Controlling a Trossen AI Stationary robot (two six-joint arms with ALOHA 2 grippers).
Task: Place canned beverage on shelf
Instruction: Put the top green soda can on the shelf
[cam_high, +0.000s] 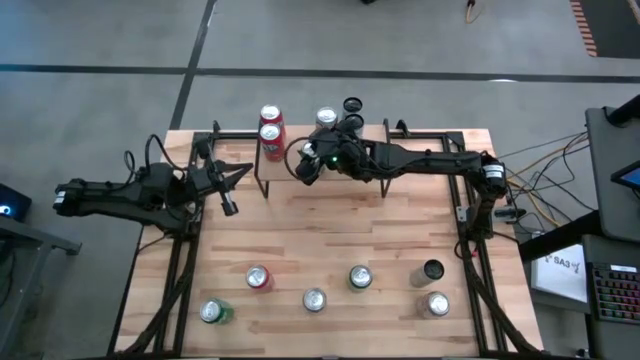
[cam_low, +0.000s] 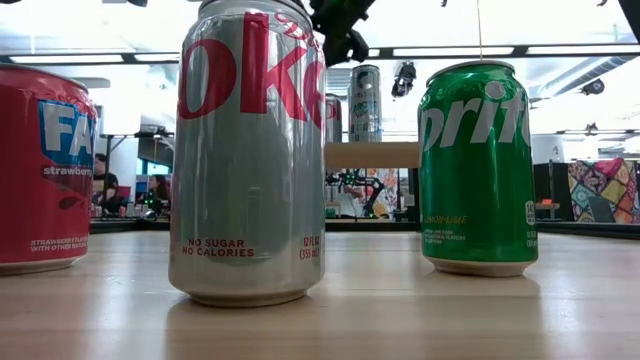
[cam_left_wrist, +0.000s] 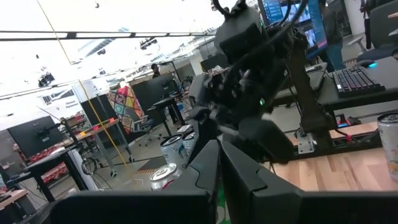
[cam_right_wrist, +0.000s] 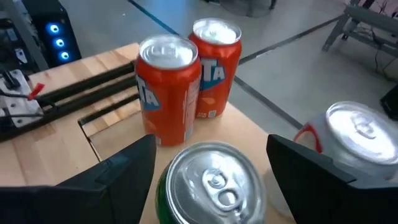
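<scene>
Closest to the low camera, a silver cola can stands at the table's near edge with a green lemon-lime can and a red strawberry can on either side. None of these is being handled.

The work is at the far edge, on the shelf. The right gripper hangs over it, about midway along its length. Its jaws stand wide, one on each side of the top of a green-sided can whose silver lid faces straight up. The can is upright, its long axis vertical, and it sits directly under the gripper and centred in the gap. A thin gap seems to show at each side, so I judge the can is flanked, not squeezed. Its base is hidden, so I only assume it rests on the shelf.

Two orange cans stand touching at the shelf's left end, just beyond the green one. Another can sits close on the other side. Any move away should therefore go straight up along the can's axis, because a sideways swing could knock a neighbour over.

The left gripper waits by the table's left edge with its fingers pressed together and holding nothing. It is close to the shelf's left end, but the right arm is plainly the nearer one.
</scene>
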